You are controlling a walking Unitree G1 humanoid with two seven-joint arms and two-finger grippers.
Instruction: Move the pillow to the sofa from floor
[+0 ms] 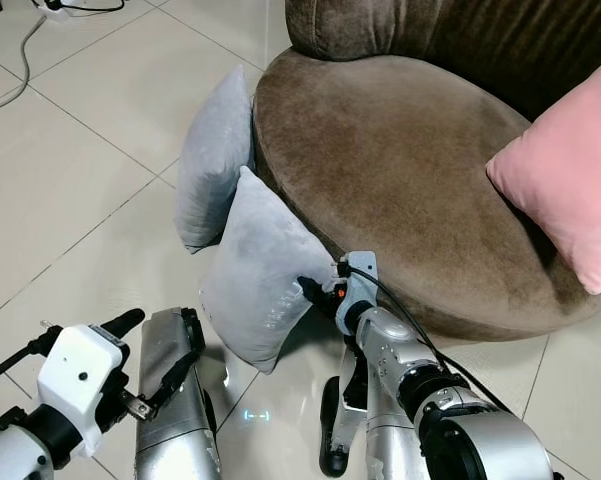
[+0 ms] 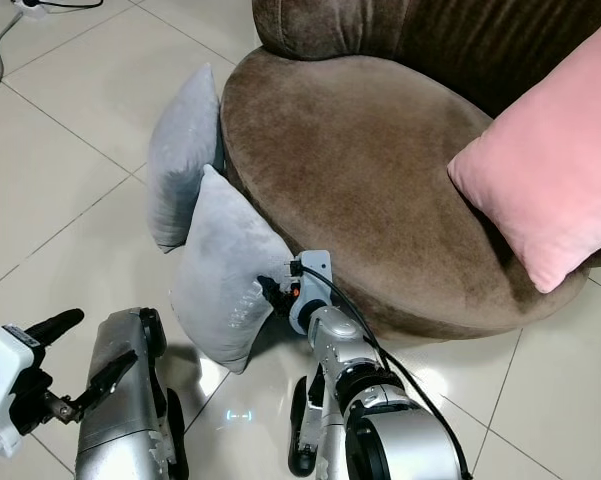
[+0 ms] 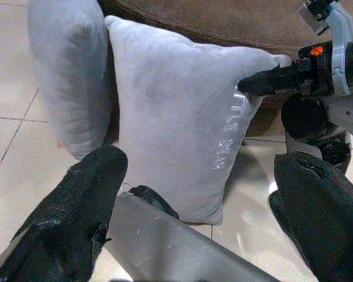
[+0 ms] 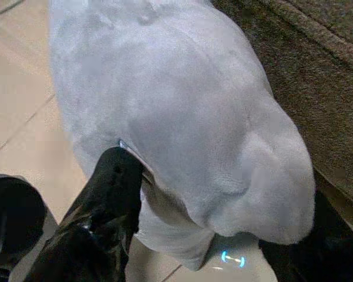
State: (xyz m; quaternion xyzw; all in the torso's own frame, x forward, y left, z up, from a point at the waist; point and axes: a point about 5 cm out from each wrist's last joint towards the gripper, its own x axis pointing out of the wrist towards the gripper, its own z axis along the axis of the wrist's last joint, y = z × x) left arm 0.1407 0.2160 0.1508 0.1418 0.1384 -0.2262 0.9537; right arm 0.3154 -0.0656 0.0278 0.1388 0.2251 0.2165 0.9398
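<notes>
Two grey pillows stand on edge on the pale tiled floor [image 1: 90,200], leaning against the front of a round brown sofa [image 1: 400,160]. The nearer pillow [image 1: 260,275] is right at the tip of the right gripper [image 1: 315,292], whose black fingers [image 4: 108,194] are spread apart on either side of its corner, one pressing into the fabric; they touch it but are not yet closed on it. The left gripper [image 3: 194,217] hangs low over the floor, short of that pillow, its fingers wide apart and holding nothing. Between the two grippers, the robot's silver legs stand close in front of the pillow. Just beyond it stands the second grey pillow [image 1: 212,160]. Farther off, a pink cushion [image 1: 570,180] rests on the sofa seat. A white cable [image 1: 20,60] trails across the floor, well away from both grippers.
</notes>
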